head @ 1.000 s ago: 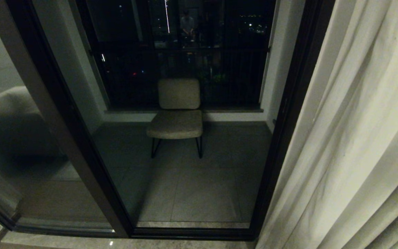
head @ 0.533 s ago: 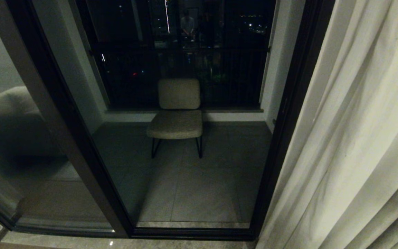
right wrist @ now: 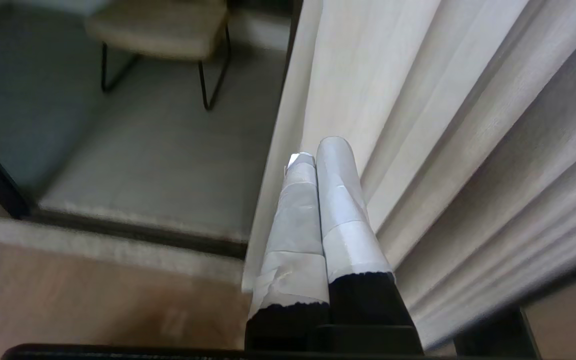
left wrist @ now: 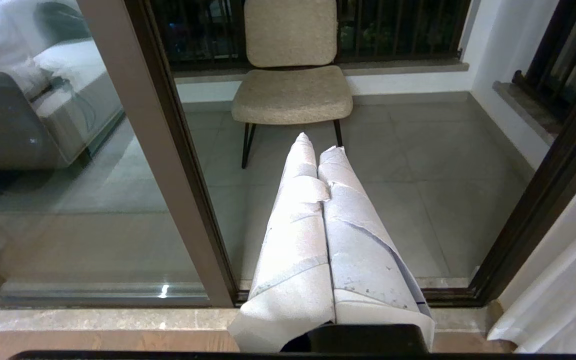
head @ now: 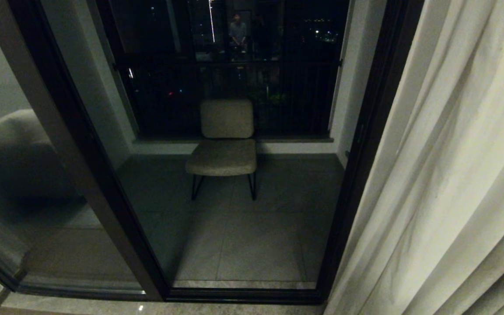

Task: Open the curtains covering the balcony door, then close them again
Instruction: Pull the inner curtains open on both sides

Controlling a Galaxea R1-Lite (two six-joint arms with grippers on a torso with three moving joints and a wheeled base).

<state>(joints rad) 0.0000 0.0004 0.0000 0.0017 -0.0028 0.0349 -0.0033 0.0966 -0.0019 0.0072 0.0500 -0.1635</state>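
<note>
The balcony door (head: 357,153) has a dark frame, and its glass stands uncovered across the middle of the head view. One cream-white panel of the curtains (head: 449,175) hangs in pleats at the right. My right gripper (right wrist: 315,147) is shut with nothing between its taped fingers. It points along the inner edge of that curtain (right wrist: 418,100), low near the floor; I cannot tell whether it touches the fabric. My left gripper (left wrist: 318,142) is also shut and empty, aimed at the door glass (left wrist: 398,200). Neither gripper shows in the head view.
A beige chair (head: 225,144) on thin black legs stands on the tiled balcony behind the glass, before a dark railing. A person's reflection (head: 236,30) shows high in the glass. A stone sill (left wrist: 93,320) and wooden floor lie before the door.
The curtain's folds at the lower right have shifted slightly. The door and the chair stand as before, and no arm enters the head view.
</note>
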